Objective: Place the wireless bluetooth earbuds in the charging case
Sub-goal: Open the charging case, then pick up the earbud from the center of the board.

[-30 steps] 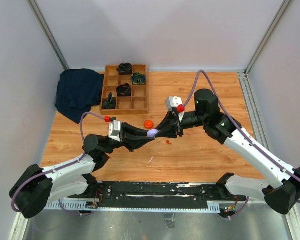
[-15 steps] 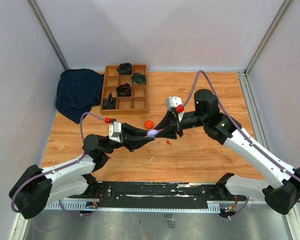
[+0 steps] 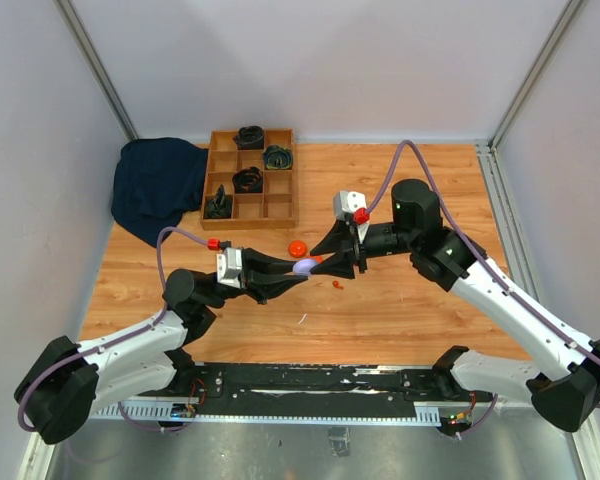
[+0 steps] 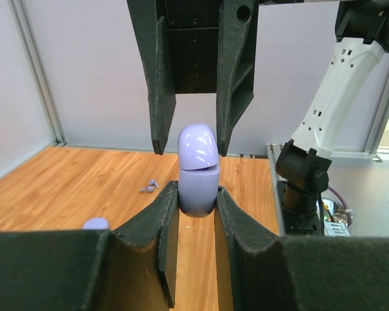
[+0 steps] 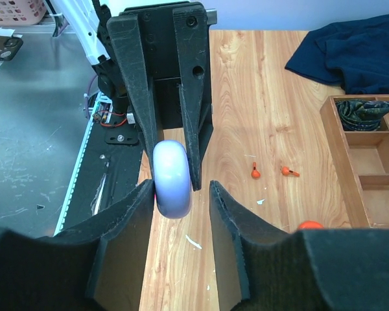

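Charging case [image 4: 198, 173] sits gripped in left tool [image 4: 197, 195], right tool [image 4: 191, 148] astride.

From lower left, left arm [image 3: 130, 345] reaches to frame centre, jaws clamped on lilac case [image 3: 304, 266]. From lower right, right arm [image 3: 500, 295] meets it, jaws parted, flanking case top.

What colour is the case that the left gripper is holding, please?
The case is pale lilac, clearest in the left wrist view.

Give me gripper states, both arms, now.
Left gripper: closed on the lilac case.
Right gripper: open, straddling the case's top, not gripping it.
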Robot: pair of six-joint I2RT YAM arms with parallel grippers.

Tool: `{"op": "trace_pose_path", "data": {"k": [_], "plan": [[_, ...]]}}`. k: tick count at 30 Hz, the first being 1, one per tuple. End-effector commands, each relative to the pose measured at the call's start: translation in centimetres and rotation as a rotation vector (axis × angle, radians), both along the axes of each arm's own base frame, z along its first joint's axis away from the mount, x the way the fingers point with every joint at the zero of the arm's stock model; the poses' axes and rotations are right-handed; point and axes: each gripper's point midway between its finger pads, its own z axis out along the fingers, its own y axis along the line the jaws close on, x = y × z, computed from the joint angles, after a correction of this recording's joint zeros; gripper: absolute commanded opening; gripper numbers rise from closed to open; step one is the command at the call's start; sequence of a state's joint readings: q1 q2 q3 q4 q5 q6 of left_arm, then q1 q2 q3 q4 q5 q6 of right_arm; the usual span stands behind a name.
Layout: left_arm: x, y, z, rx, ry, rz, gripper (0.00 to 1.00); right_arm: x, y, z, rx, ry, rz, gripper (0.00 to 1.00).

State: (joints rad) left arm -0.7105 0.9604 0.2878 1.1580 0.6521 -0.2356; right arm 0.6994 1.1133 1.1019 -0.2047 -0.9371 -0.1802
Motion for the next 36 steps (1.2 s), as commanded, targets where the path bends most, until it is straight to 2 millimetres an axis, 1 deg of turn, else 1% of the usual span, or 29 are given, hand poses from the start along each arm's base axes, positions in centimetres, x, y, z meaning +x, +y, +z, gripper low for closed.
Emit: {"op": "trace_pose_path", "data": {"k": [1, 6, 14, 16, 19, 22, 24, 26, 29, 30, 32, 33, 36], "plan": [[-1.1, 0.1, 0.3, -0.002, -0.051, -0.033, 0.00, 1.3, -0.5, 2.1, 0.035, -0.052, -0.078, 0.40], [-1.1, 0.1, 0.1, 0.003, -0.050, -0.032, 0.00, 2.2, -0.8, 2.1, 0.029, -0.031, -0.127, 0.42], [-0.7, 0.1, -0.4, 0.010, -0.030, -0.017, 0.00, 3.2, -1.3, 1.6, 0.008, 0.031, -0.188, 0.49], [-0.3, 0.1, -0.9, 0.017, -0.014, 0.003, 0.00, 3.8, -1.7, 1.4, -0.001, 0.050, -0.215, 0.51], [0.3, 0.2, -1.6, 0.022, 0.019, 0.033, 0.00, 4.7, -2.4, 0.9, -0.020, 0.080, -0.264, 0.52], [0.9, 0.4, -2.2, 0.019, 0.049, 0.069, 0.00, 5.8, -3.3, 0.4, -0.036, 0.109, -0.337, 0.58], [1.3, 0.7, -2.6, 0.009, 0.068, 0.098, 0.00, 7.2, -4.4, -0.1, -0.052, 0.127, -0.440, 0.64], [1.8, 0.9, -3.1, 0.005, 0.085, 0.130, 0.00, 8.5, -6.0, -1.1, -0.084, 0.144, -0.555, 0.73], [2.5, 1.2, -3.8, 0.011, 0.110, 0.168, 0.00, 10.3, -9.0, -3.4, -0.147, 0.211, -0.768, 0.91], [2.7, 1.3, -4.0, 0.012, 0.119, 0.180, 0.00, 10.9, -10.2, -4.2, -0.166, 0.236, -0.853, 0.99], [3.0, 1.5, -4.3, 0.009, 0.137, 0.202, 0.00, 11.8, -12.5, -5.6, -0.200, 0.277, -1.019, 0.99], [3.1, 1.5, -4.5, 0.011, 0.144, 0.208, 0.00, 12.0, -13.5, -6.3, -0.227, 0.281, -1.075, 0.98], [3.4, 1.6, -5.0, 0.010, 0.161, 0.221, 0.00, 12.3, -15.6, -8.7, -0.309, 0.270, -1.174, 0.99]]}}
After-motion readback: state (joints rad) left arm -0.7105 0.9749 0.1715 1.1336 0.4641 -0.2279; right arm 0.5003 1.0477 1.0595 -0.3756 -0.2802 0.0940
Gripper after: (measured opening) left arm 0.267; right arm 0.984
